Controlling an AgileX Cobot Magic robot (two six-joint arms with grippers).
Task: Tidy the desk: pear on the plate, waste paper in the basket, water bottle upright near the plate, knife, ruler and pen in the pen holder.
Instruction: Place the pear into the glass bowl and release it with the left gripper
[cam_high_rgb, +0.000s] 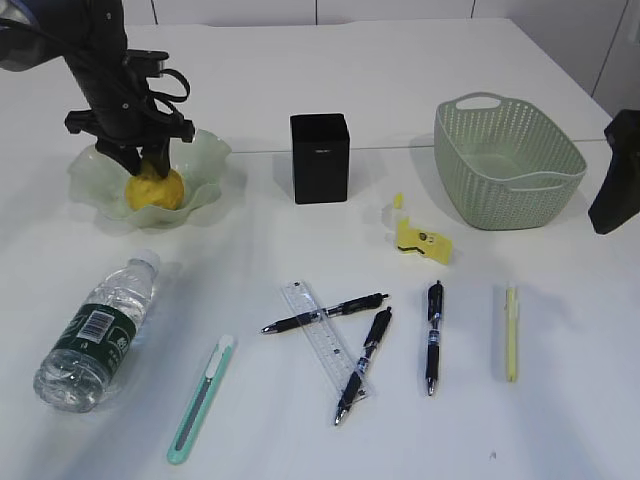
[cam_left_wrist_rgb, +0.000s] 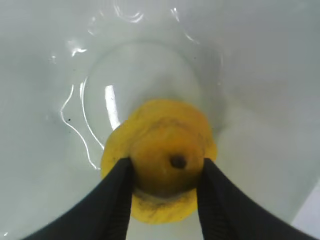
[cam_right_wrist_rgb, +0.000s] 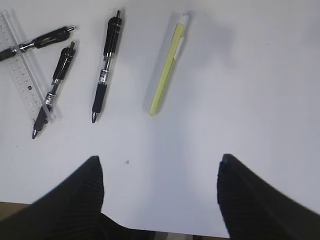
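My left gripper (cam_high_rgb: 143, 160) (cam_left_wrist_rgb: 166, 165) is shut on the yellow pear (cam_high_rgb: 155, 190) (cam_left_wrist_rgb: 162, 150), which is down in the pale green wavy plate (cam_high_rgb: 205, 160) (cam_left_wrist_rgb: 150, 65). My right gripper (cam_high_rgb: 617, 195) (cam_right_wrist_rgb: 160, 167) is open and empty, high at the right edge. The water bottle (cam_high_rgb: 95, 335) lies on its side at the front left. The green utility knife (cam_high_rgb: 200, 398), clear ruler (cam_high_rgb: 322, 335) (cam_right_wrist_rgb: 25, 75), three black pens (cam_high_rgb: 325, 313) (cam_right_wrist_rgb: 104, 65) and a yellow pen (cam_high_rgb: 511, 332) (cam_right_wrist_rgb: 167, 65) lie on the table. Yellow waste paper (cam_high_rgb: 420, 238) lies near the black pen holder (cam_high_rgb: 320, 158).
The green basket (cam_high_rgb: 508, 160) stands at the back right. The table's front edge shows below my right gripper in the right wrist view (cam_right_wrist_rgb: 165, 235).
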